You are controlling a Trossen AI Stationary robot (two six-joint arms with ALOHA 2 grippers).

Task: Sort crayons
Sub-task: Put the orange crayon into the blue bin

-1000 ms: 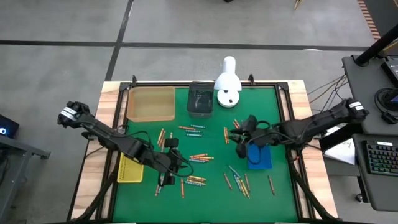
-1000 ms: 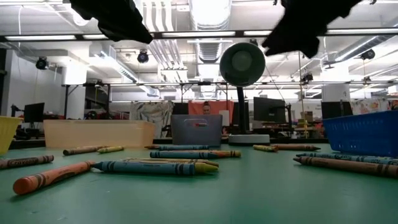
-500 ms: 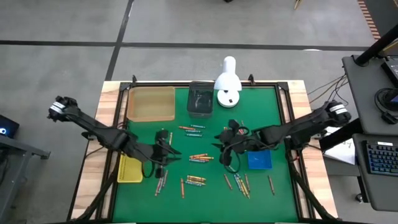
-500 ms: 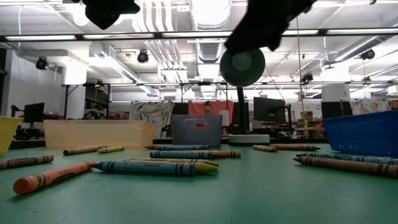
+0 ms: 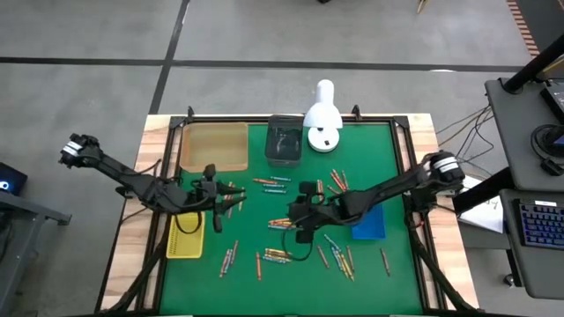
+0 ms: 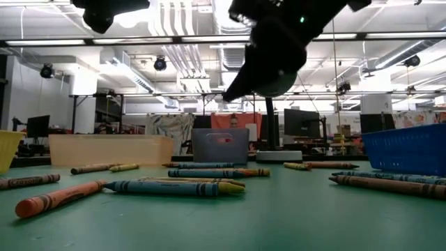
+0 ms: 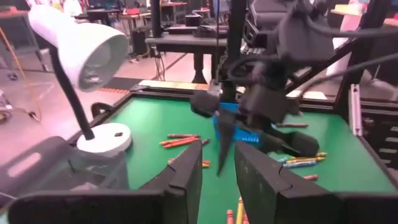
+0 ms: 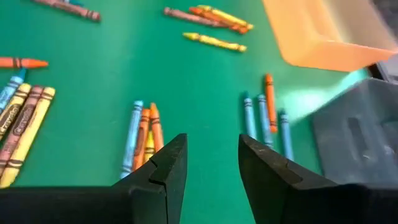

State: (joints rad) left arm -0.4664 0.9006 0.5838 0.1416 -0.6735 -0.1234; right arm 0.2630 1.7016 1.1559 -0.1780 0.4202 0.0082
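Crayons lie scattered on the green mat (image 5: 256,207), with clusters at the middle (image 5: 280,222), the far middle (image 5: 271,183) and the near right (image 5: 337,255). My right gripper (image 5: 295,218) hangs open above the middle cluster (image 8: 143,134), fingers slanting down, nothing between them. It shows as a dark shape (image 6: 268,49) in the low view. My left gripper (image 5: 227,192) is open and nearly level above the mat, beside the orange tray's near right corner. Nothing lies between its fingers (image 7: 217,165).
An orange tray (image 5: 214,146), a grey bin (image 5: 284,141) and a white lamp (image 5: 323,114) stand along the far edge. A yellow tray (image 5: 185,238) sits at the near left and a blue tray (image 5: 368,224) at the right. More crayons lie near the front (image 6: 174,187).
My right gripper has moved from beyond and left of the blue tray toward the table's left, sinking and rolling, and now hangs over the middle crayons. My left gripper has risen and drawn back toward the far left, tipping up to nearly level. No crayon has moved.
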